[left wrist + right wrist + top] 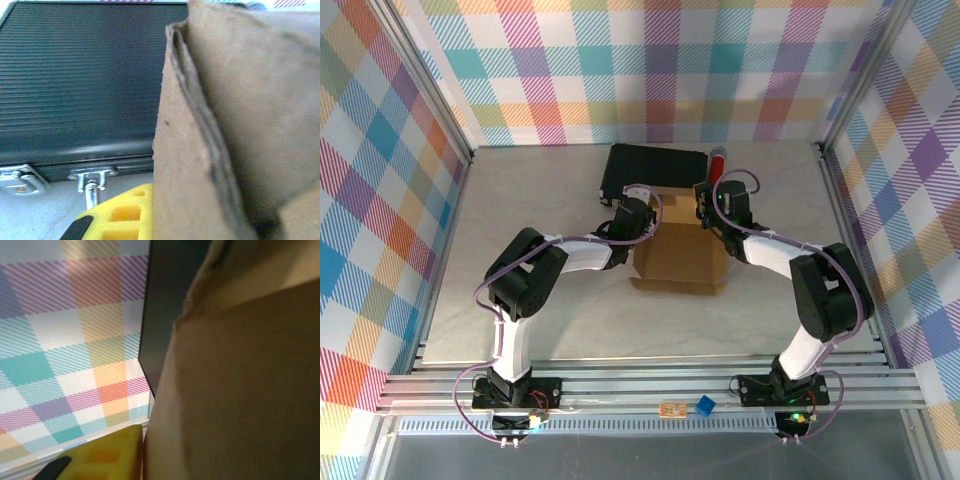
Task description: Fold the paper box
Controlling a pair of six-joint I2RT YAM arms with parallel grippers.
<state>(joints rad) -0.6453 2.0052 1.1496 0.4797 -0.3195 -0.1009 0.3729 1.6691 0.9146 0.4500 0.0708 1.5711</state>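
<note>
Your box (680, 262) sits open mid-frame; left gripper (636, 222) pinches its left wall; you can't tell how wide right gripper (709, 216) stands.

The black case (650, 165) and a red cylinder (718, 160) stand close behind the paper box (680, 255), which leaves little room there. The left arm (570, 255) and the right arm (775, 245) block its two sides. The table (520, 200) lies open in front of it and at the far left.
</note>
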